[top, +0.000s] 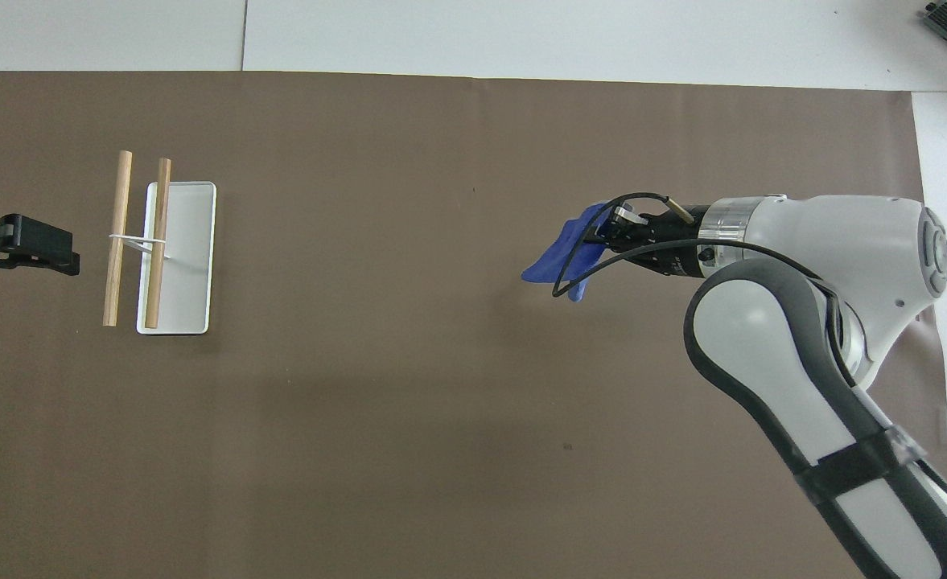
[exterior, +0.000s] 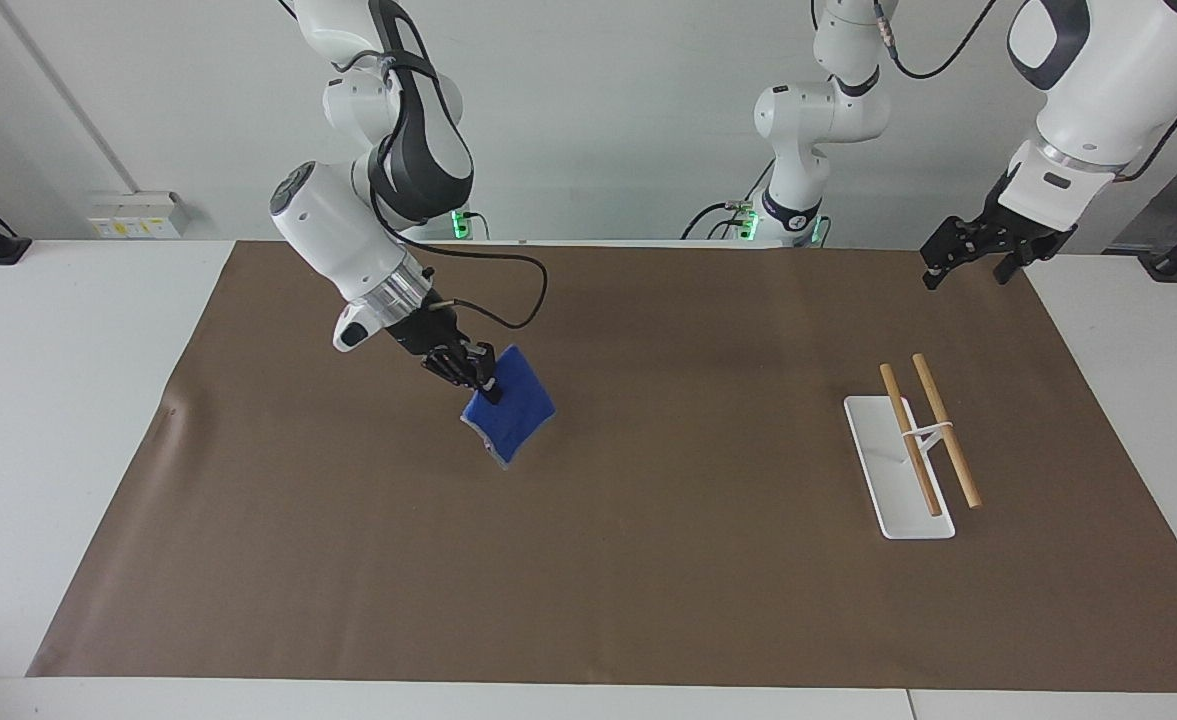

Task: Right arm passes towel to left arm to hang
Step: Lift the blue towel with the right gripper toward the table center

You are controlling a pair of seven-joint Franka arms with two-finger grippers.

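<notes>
Towel [exterior: 510, 413] is held clamped by one edge in right pincer [exterior: 475, 377], dangling free for handover; left pincer [exterior: 968, 262], spread apart, is kept waiting at rack's [exterior: 916, 450] 12 o'clock.

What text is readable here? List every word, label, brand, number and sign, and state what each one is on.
Nothing can be read in either view.
Wall outlet box: small yellow stickers, too small to read.
Blue towel, wooden towel rack, brown table mat: no markings visible.
</notes>
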